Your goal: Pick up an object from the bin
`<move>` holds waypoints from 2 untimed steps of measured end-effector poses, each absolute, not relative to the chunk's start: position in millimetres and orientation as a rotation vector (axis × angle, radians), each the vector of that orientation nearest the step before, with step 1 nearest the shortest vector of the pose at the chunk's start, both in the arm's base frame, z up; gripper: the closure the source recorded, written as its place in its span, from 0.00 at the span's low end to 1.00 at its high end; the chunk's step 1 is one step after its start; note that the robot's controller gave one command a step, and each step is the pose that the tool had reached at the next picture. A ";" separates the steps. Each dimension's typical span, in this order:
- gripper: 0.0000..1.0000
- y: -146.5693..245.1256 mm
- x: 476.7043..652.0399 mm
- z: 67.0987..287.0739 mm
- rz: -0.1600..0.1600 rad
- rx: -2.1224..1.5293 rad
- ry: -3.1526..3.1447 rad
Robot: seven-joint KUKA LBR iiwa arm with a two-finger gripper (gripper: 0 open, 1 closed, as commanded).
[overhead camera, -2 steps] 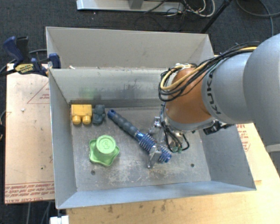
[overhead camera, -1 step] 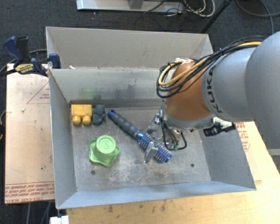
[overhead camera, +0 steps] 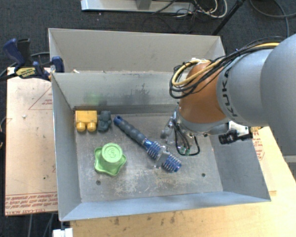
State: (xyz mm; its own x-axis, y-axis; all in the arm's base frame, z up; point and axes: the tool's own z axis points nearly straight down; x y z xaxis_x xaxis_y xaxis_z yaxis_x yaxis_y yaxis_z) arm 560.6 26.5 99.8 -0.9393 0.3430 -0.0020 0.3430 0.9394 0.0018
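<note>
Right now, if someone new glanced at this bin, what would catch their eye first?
First the big grey arm with its orange cover, coming in from the right and ending low at middle right. Then the blue brush lying aslant in the middle, bristle head by the arm's end, and the bright green scalloped cup at front left.

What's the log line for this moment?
gripper: low in bin, beside bristle end of blue brush | left side: green cup, yellow toy brick
</note>
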 end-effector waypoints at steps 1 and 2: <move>0.00 46.0 554.1 74.4 0.000 0.607 3.071; 0.00 45.3 555.9 76.7 0.000 0.608 3.078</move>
State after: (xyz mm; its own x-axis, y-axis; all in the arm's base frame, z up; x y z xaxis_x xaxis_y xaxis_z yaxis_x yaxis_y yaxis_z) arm 555.9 45.3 76.7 -0.9249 0.3801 -0.0043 0.3801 0.9249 0.0007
